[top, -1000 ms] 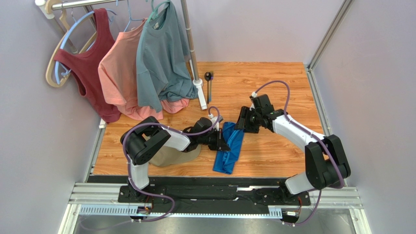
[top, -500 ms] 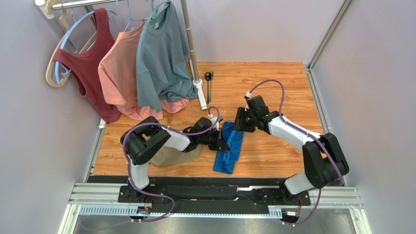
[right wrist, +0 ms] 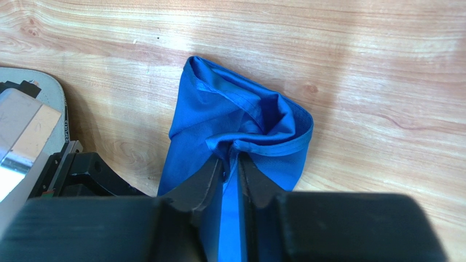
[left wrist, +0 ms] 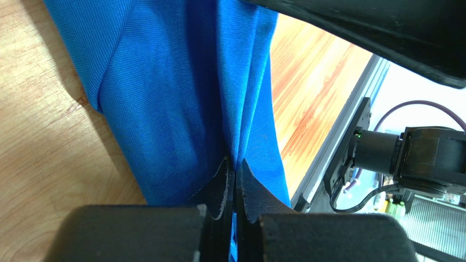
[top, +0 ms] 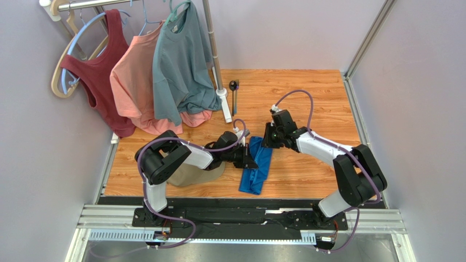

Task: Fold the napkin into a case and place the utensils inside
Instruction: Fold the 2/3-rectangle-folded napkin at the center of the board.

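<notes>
Napkin (top: 256, 168), bunched lengthwise, centre frame on wood table (top: 306, 93). Left gripper (left wrist: 235, 166) jaws together, pinching a fold; right gripper (right wrist: 232, 161) closing on its upper end.

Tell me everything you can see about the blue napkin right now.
The napkin is thin, bright royal-blue cloth with a slight sheen and a fine weave. It lies on the wooden table as a long, narrow, crumpled strip. Its far end is bunched into folds, with a stitched hem showing. The left pincer is shut on a pleat along its side, and the right pincer is closing on a gathered fold at the far end.
</notes>
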Robot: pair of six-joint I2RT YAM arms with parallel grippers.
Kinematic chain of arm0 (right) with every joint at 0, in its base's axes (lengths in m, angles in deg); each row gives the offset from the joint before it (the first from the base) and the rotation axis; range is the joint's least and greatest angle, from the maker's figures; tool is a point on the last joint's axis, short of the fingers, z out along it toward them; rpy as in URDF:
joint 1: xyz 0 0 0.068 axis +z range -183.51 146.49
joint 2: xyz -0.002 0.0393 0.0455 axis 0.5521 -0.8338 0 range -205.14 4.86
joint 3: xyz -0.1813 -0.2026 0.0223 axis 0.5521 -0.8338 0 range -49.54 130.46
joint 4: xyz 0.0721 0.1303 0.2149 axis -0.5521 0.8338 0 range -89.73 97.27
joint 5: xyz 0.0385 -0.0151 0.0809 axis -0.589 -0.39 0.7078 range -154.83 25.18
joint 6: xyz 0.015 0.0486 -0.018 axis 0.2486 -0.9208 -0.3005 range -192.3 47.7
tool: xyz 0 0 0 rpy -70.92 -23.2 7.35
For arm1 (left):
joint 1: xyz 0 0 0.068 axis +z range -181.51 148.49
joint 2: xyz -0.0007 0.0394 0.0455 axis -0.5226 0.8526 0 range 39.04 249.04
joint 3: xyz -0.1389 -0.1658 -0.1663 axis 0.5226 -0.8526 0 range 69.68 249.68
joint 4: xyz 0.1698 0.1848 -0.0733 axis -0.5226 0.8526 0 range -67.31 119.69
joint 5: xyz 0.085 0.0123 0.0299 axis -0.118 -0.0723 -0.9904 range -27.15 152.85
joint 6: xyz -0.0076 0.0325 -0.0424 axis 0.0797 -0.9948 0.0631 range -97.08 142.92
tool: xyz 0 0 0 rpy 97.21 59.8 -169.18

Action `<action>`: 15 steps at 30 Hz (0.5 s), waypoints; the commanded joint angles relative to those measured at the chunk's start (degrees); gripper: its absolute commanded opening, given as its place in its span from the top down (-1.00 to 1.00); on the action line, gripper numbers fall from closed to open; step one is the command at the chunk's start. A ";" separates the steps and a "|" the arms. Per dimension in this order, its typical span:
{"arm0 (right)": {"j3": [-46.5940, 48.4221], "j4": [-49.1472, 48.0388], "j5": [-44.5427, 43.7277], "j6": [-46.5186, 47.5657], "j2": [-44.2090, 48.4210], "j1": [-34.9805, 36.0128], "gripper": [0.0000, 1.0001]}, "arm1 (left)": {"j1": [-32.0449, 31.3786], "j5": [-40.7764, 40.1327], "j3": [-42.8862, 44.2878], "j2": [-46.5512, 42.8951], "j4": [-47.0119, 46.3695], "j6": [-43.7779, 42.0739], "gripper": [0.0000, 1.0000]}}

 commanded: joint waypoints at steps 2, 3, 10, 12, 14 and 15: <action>0.46 -4.66 -1.39 1.58 -0.78 1.61 0.72 | -0.03 0.87 -0.11 -1.62 -2.15 0.17 1.00; 0.64 -4.48 -1.39 1.58 -0.87 1.70 0.75 | -0.03 0.96 -0.11 -1.62 -2.23 0.25 1.00; 1.61 -3.78 -0.51 2.02 -1.92 2.31 1.00 | -0.03 0.26 -0.02 -2.67 -1.62 -0.36 0.74; 1.96 -3.60 0.19 1.58 -2.45 2.31 1.00 | 0.06 -1.14 0.50 -3.02 0.31 -1.06 0.67; 2.22 -3.69 1.07 1.23 -3.15 2.31 1.00 | 0.06 -1.50 2.96 -2.68 3.90 -1.85 0.46; 2.48 -3.60 1.68 0.79 -3.76 2.23 1.00 | 0.06 -1.94 3.92 -2.50 5.05 -2.46 0.15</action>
